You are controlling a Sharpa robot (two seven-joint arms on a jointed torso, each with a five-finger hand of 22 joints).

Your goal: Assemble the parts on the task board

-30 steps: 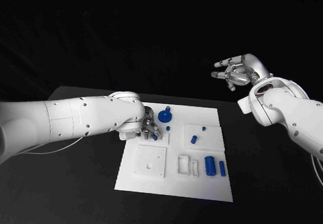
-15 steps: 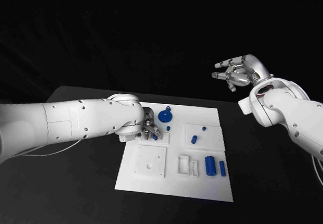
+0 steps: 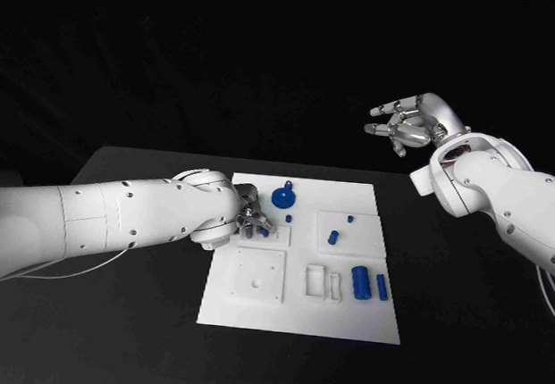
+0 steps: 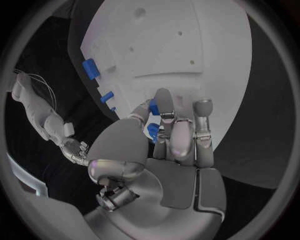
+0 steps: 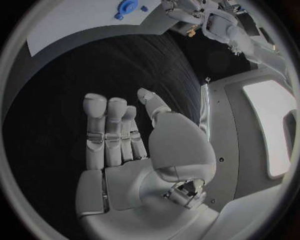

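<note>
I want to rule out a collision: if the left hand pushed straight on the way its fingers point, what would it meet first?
Probably the small blue part already at the left hand's fingertips, then the task board right beneath; depth is hard to judge.

The left hand (image 3: 252,220) hides most of a blue part (image 4: 152,131); its shape cannot be told.

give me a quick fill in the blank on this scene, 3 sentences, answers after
1. The left hand holds a small ____ part over the task board.
2. The right hand is raised off the table and holds ____.
3. The round blue part with a knob lies on the board's ____ edge, away from the robot.

Missing words: blue; nothing; far
</note>
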